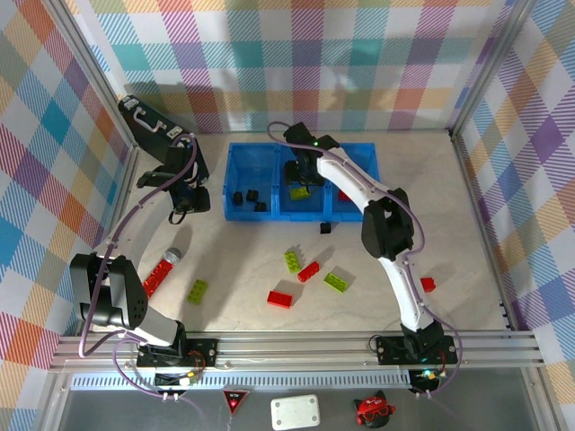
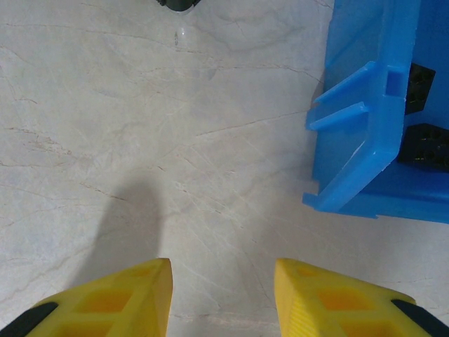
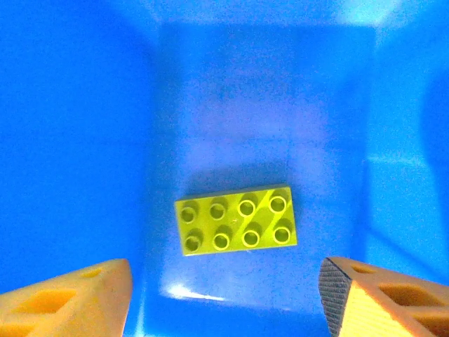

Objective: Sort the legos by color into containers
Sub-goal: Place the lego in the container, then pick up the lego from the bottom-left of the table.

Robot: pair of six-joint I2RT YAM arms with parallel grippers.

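The bin [image 1: 230, 180] lies under the right gripper [image 3: 226, 281], whose jaws hang spread and empty over the middle compartment. The left gripper [image 2: 223, 288], jaws apart on nothing, hovers above the table [image 2: 175, 140], the bin's end wall ahead to its right. A lime brick [image 3: 235, 226] lies flat, studs up, just below the right fingers [image 3: 77, 298], touching neither. Likely light, rigid, slick: pinch its long side walls, not the studs. The top view adds loose bricks [image 1: 308, 271] well behind that gripper; the left wrist view adds black bricks [image 2: 424, 144] in the end compartment.
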